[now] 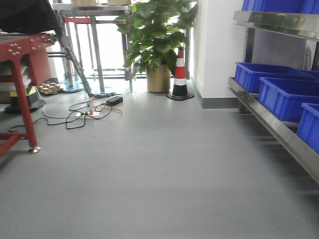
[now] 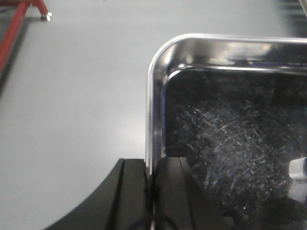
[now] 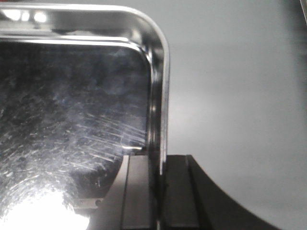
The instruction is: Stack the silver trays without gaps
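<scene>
A silver tray, shiny and scratched inside, fills the right of the left wrist view, its rounded corner at the top. My left gripper is shut on its left side wall, one black finger inside and one outside. In the right wrist view the silver tray fills the left, and my right gripper is shut on its right side wall in the same way. Grey floor shows beyond the tray in both wrist views. Neither tray nor grippers appear in the front view.
A steel shelf rail with blue bins runs along the right. Ahead stand a striped cone and a potted plant. Cables lie on the floor and a red frame stands at left, with its leg close by.
</scene>
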Robot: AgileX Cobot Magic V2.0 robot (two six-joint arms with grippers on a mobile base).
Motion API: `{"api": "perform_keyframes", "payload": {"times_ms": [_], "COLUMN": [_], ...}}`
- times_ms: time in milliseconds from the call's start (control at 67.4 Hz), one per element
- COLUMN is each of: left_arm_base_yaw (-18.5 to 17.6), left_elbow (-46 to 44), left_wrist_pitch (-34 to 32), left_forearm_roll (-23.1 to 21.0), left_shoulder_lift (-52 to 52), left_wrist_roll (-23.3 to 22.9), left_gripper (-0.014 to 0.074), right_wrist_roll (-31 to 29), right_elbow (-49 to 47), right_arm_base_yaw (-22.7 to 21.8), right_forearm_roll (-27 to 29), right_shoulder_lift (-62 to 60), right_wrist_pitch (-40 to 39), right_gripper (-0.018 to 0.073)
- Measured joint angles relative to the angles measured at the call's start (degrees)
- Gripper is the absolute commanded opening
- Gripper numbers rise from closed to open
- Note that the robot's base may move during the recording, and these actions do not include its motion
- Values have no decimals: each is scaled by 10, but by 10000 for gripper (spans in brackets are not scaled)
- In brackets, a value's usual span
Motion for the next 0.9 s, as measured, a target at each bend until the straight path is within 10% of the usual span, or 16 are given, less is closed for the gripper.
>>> {"api": "perform_keyframes", "payload": {"times_ms": [905], "left_arm_base_yaw": [-2], "left_elbow": [0], "left_wrist_pitch": [-1], "left_forearm_roll": [39], "left_shoulder_lift": [0], "left_wrist_roll": [1], "left_gripper": [-9], "right_wrist_roll": [2], "right_elbow": [0], "right_arm_base_yaw": [0], "right_forearm_roll": [1], "right_shoulder_lift": [0], "right_wrist_pitch": [-14], "right_gripper": [-19]}}
